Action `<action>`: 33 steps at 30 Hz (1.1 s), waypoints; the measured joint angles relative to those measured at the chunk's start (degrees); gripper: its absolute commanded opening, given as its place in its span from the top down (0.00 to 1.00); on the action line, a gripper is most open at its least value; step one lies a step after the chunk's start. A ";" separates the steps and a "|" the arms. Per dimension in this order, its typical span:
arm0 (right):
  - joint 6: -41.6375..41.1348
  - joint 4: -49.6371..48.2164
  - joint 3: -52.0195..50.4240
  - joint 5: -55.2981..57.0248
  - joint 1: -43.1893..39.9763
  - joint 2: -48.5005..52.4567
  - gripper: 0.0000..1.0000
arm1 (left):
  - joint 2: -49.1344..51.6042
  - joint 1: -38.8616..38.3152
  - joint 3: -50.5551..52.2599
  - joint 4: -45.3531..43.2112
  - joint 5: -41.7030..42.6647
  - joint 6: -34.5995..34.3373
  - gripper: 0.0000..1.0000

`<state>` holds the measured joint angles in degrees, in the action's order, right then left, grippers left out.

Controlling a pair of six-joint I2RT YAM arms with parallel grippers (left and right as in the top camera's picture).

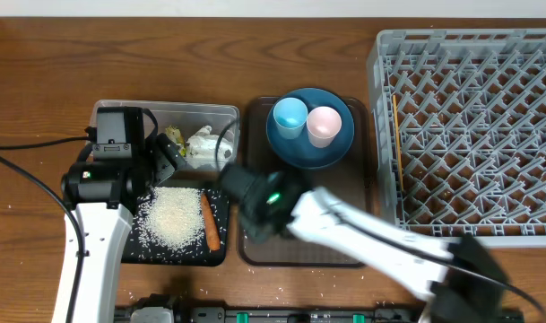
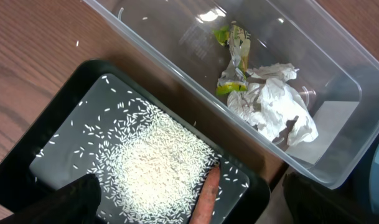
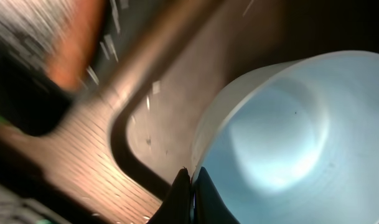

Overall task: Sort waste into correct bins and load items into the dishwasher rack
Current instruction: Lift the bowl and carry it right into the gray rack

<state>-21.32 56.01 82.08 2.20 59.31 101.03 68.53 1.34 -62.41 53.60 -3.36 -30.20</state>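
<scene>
Right end effector (image 3: 191, 182) pinched shut, a pale blue cup (image 3: 282, 137) right against its tips, rim nearest.

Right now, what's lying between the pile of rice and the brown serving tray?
A small orange carrot, lying in the black tray right beside the rice, then that tray's edge before the brown tray. The overhead view shows it.
</scene>
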 measured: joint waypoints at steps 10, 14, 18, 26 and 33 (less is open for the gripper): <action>12.83 1.44 6.23 -18.60 -29.68 -18.27 0.99 | -0.02 0.00 0.00 -0.13 0.00 0.00 0.04; 19.78 0.96 6.23 -34.05 -48.22 -18.29 0.99 | 0.00 0.00 0.02 -0.26 0.00 0.00 0.04; 26.18 -0.63 6.23 -49.11 -63.52 -16.24 0.99 | 0.00 0.00 0.00 -0.26 0.00 0.00 0.04; 32.59 -11.17 6.23 -74.62 -78.75 -5.18 0.99 | 0.00 0.00 0.02 -0.26 0.00 0.00 0.04; 32.44 -26.21 6.21 -86.09 -80.28 7.04 0.99 | 0.04 0.00 0.00 -0.26 0.00 0.00 0.04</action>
<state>11.11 29.80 88.29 -83.90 -20.97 108.07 68.58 1.34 -62.41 53.34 -3.36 -30.20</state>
